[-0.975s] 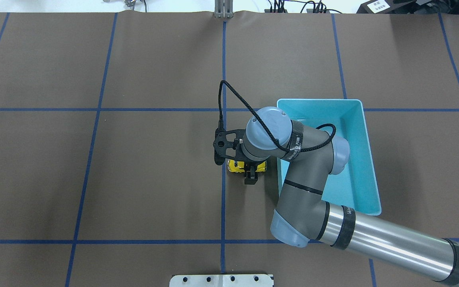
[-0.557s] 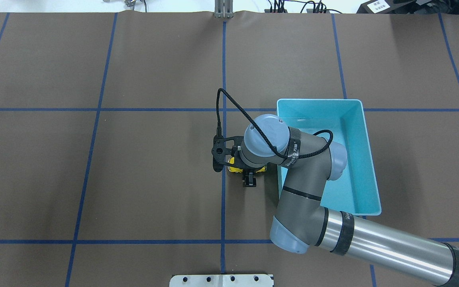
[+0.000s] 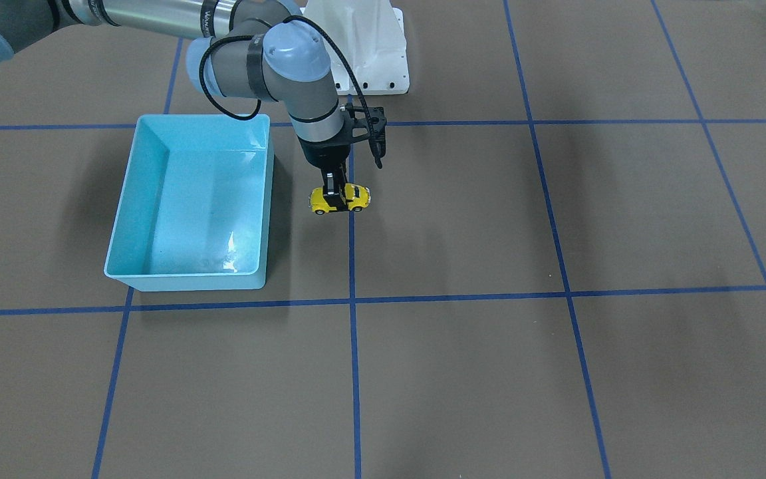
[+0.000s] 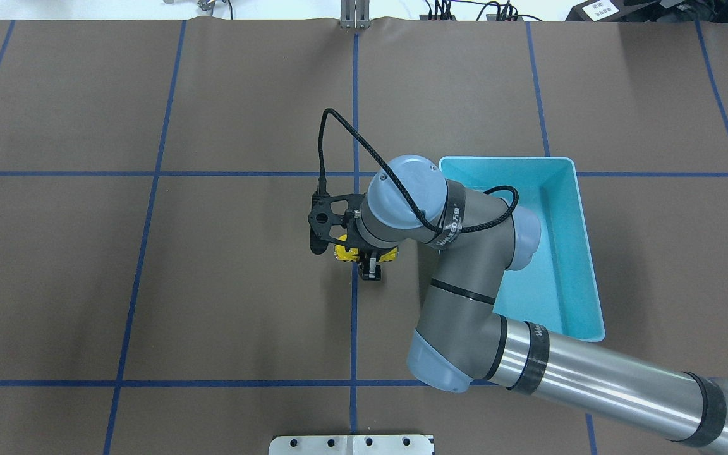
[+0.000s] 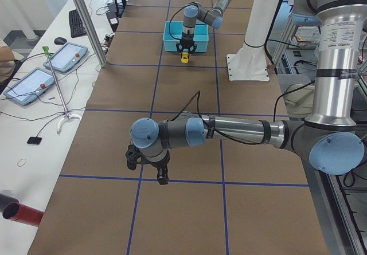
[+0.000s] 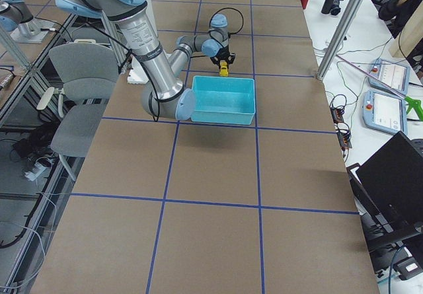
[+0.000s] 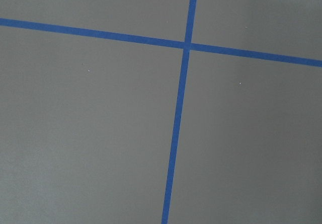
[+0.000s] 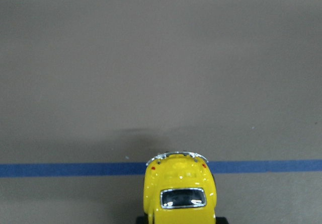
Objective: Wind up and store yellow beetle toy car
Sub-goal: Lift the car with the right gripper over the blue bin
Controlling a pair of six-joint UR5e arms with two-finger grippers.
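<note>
Held in the right gripper (image 3: 335, 195), the yellow beetle toy car (image 3: 356, 195) has been lifted up beside the bin (image 3: 203, 117).

Silver tubes (image 4: 598, 379), grey joints (image 4: 465, 272), pale blue caps (image 4: 405, 189), braided cable (image 4: 320, 151), black right gripper (image 3: 335, 190)

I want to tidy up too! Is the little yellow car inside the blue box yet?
Not yet, it's out. The yellow car sits between the fingers of the right gripper, beside the blue box, which is empty.
</note>
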